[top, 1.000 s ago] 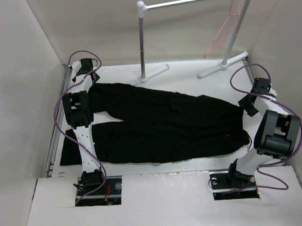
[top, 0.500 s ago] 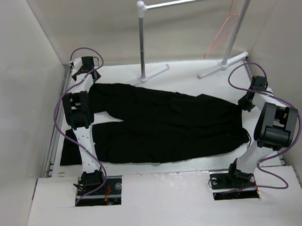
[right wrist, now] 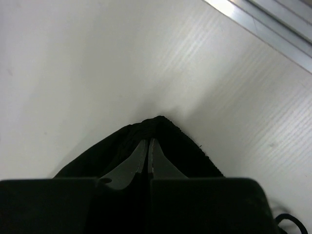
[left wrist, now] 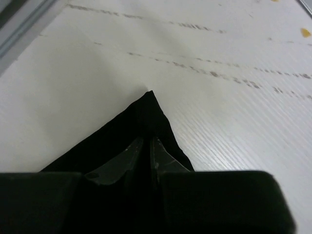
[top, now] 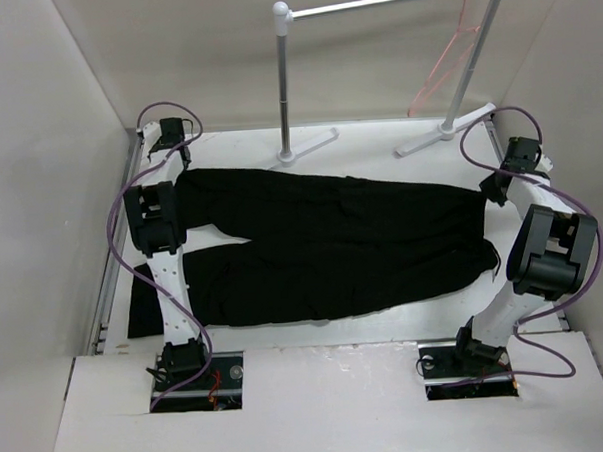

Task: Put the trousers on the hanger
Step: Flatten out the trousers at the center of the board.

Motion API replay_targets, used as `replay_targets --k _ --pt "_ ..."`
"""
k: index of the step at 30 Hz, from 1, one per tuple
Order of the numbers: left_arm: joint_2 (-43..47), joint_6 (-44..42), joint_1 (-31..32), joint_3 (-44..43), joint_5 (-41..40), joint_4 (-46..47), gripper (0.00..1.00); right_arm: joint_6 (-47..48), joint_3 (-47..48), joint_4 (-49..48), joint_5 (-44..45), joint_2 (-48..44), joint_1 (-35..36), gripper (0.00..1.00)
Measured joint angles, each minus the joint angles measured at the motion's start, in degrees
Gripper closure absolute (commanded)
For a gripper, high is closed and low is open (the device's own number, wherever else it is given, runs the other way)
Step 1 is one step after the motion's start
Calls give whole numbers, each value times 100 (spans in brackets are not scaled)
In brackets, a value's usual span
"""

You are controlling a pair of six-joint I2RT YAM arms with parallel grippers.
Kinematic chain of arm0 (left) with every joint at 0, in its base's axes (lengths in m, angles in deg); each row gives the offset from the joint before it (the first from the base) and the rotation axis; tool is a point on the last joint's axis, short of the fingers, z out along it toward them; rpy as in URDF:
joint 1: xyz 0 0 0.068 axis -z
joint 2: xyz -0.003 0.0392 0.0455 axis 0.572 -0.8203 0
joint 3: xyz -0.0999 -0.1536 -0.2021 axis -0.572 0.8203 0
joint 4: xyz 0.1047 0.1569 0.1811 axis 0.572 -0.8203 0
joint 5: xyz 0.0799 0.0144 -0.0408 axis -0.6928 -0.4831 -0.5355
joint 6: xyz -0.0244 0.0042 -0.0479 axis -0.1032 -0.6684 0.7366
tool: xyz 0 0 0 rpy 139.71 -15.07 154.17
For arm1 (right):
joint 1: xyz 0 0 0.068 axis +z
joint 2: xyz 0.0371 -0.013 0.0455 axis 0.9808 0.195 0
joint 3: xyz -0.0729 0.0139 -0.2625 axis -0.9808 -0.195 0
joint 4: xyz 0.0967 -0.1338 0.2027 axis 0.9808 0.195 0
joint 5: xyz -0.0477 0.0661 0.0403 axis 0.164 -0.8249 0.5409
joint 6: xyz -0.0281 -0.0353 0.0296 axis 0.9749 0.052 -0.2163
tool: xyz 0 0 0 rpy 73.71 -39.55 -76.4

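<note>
On the white table [top: 378, 155] the black trousers [top: 333, 250] lie flat, left hand [left wrist: 146, 142] and right hand [right wrist: 147, 145] each pinching a corner.

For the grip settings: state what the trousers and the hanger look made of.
The trousers: soft matte black cloth; they lie limp, creased, without shine. The hanger: thin pink-orange wire, probably coated metal, though too small to be sure.
</note>
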Motion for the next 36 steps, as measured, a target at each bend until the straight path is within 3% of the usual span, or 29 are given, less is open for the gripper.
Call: replay_targets --k 14,16,18,19,21,23,25,27,33,36 --pt "-13 317 -428 -358 -116 -96 88 -319 1202 -72 -105 1016 107 99" --pt "-15 319 -415 -503 -160 -46 79 -380 1331 -103 -92 1178 107 98" --pt "-15 317 -402 -557 -177 90 59 -433 1429 -107 -74 1287 105 97" --pt "-15 306 -389 -557 -170 125 47 -461 1460 -109 -72 1322 105 93" --pt "-13 328 -385 -494 -127 192 29 -544 1467 -118 -61 1340 103 68" --pt "72 356 -372 -256 -83 317 23 -614 1478 -120 -24 1340 103 44" --pt "339 374 -326 278 -48 396 22 -647 1480 -114 0 1283 125 27" --pt "826 420 -280 1010 -44 400 23 -662 1377 -103 15 1049 175 21" --pt "3585 1029 111 3493 -4 192 36 -680 195 -170 201 -1060 979 22" --pt "5357 1539 240 4612 48 -140 45 -730 -605 -280 393 -2334 1718 29"
